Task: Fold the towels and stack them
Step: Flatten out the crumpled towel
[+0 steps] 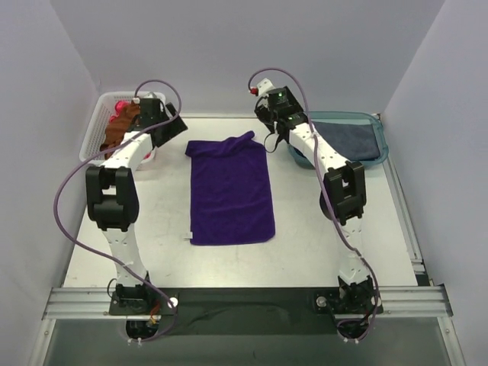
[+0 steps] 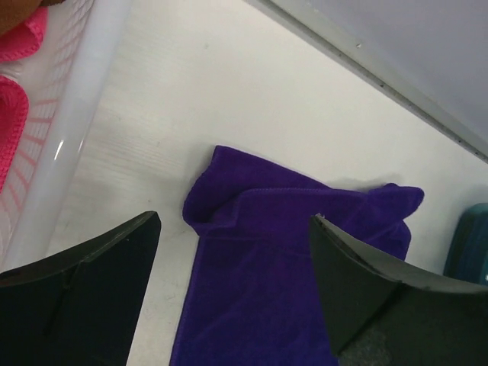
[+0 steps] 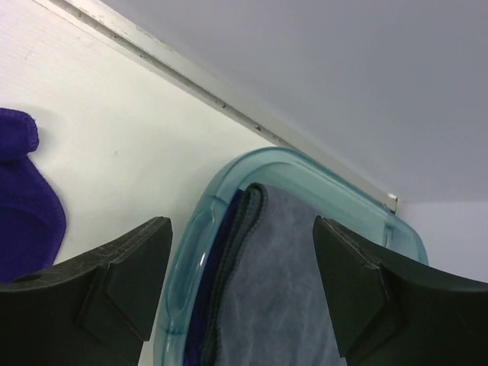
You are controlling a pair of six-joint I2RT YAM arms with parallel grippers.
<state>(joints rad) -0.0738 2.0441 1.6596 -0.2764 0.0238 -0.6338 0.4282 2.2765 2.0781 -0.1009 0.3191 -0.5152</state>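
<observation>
- Our left gripper (image 2: pixel 235 221) stands wide with nothing between its fingers. In its wrist view it hangs over the far left corner of the purple towel (image 2: pixel 259 290).
- Our right gripper (image 3: pixel 242 223) is also spread wide and empty. It is over the far left corner of the teal tub (image 3: pixel 191 252), with the purple cloth only at the left edge of its view.
- We think a pinch on the left could go wrong. That corner is doubled over into a soft ridge, so the fingers might catch only the lip or take two layers, and the fold would come out skewed.
- On the right, a straight descent could knock the tub rim or snag the blue-grey towel (image 3: pixel 282 290) lying inside it. That arm would have to move toward the purple corner first.
- If the two arms take uneven holds, we expect the limp cloth to drag crooked across the table (image 1: pixel 152 229).
- In the overhead view the purple towel lies lengthwise at the centre of the frame. It is mostly flat, with straight sides and near edge, but its far edge is rumpled and the upper right corner is curled over.
- At upper left, the white basket (image 1: pixel 103 122) holds a pink towel (image 2: pixel 11 114) and a rust-brown towel (image 1: pixel 122 126), both bunched up.
</observation>
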